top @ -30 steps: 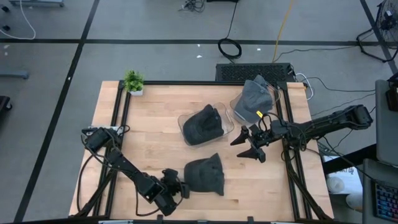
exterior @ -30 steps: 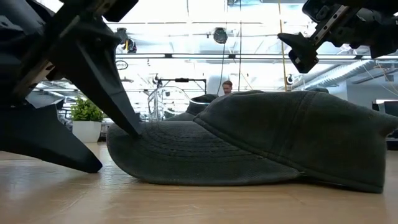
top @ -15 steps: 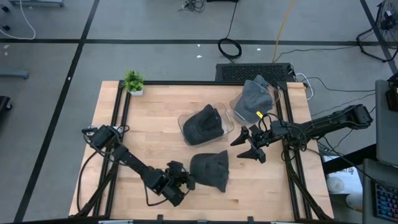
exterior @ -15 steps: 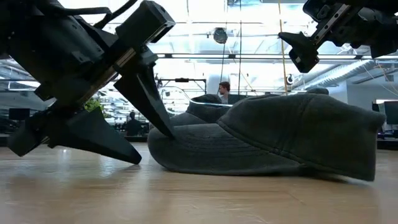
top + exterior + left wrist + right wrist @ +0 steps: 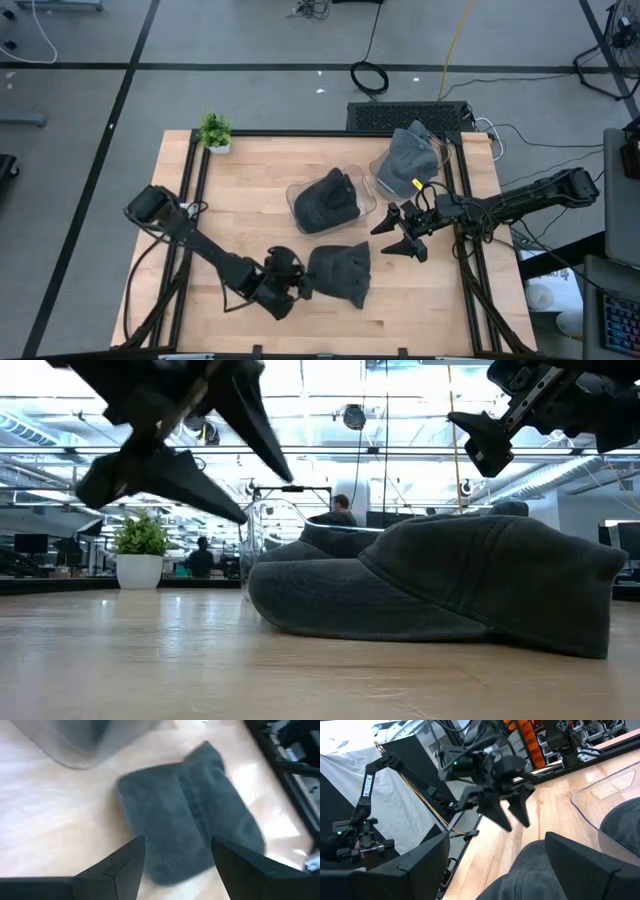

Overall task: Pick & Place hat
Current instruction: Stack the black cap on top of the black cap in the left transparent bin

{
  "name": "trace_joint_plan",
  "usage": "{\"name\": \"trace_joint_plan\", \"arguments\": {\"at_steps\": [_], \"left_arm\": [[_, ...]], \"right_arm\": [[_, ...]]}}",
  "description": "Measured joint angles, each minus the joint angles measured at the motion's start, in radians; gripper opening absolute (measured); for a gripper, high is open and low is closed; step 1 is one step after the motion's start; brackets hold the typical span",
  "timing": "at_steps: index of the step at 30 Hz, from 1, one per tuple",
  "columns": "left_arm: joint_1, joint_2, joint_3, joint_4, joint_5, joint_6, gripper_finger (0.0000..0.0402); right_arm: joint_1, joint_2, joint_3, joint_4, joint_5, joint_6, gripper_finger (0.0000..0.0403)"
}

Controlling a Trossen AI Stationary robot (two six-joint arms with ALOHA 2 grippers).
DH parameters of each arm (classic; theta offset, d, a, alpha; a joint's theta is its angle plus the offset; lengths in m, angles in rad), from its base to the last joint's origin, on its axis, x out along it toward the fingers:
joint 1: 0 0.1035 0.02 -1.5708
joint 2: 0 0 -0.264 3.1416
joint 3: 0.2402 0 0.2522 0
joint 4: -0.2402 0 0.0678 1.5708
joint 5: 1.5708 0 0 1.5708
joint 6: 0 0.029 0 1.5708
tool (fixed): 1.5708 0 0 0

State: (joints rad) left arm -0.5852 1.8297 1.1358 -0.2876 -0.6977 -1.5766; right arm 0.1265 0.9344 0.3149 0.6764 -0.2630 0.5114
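A dark grey cap (image 5: pixel 340 275) lies crown up on the wooden table near its near edge, resting on its brim and rim; the low view shows the cap (image 5: pixel 440 590) flat on the wood. My left gripper (image 5: pixel 300 287) is open and hangs just to the cap's left. In the low view the left gripper (image 5: pixel 260 495) is raised above the table. In its wrist view the left gripper (image 5: pixel 177 842) stands over the cap's near end (image 5: pixel 170 865) without touching. My right gripper (image 5: pixel 385 240) waits open, above the table right of the cap.
A clear tray (image 5: pixel 300 190) holds a second dark cap (image 5: pixel 328 200) at the table's middle. Another clear tray (image 5: pixel 445 150) at the far right holds a lighter grey cap (image 5: pixel 410 160). A small potted plant (image 5: pixel 214 131) stands at the far left corner.
My left gripper, open and low on the table, moved right and toward the far edge against the cap's brim, and the cap slid a little right and away. The gripper has then risen clear of the table, still open. The right arm kept still.
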Motion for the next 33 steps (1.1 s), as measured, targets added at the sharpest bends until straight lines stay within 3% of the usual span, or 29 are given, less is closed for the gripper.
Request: {"name": "trace_joint_plan", "arguments": {"at_steps": [9,18,25,33], "left_arm": [[0.085,0.055,-0.001,-0.043,0.177,-0.005,0.0239],[0.146,0.064,-0.001,0.118,0.282,0.153,0.0239],[0.176,0.078,-0.001,0.141,0.33,0.166,0.0239],[0.201,0.173,0.001,0.343,0.435,0.225,0.0239]], "right_arm": [[0.0,0.0,0.0,-0.001,-0.001,0.0,0.0318],[0.0,0.0,0.0,-0.001,-0.003,0.001,0.0318],[0.0,0.0,0.0,-0.001,-0.003,0.001,0.0318],[0.001,0.0,0.0,-0.007,-0.003,0.001,0.0318]]}}
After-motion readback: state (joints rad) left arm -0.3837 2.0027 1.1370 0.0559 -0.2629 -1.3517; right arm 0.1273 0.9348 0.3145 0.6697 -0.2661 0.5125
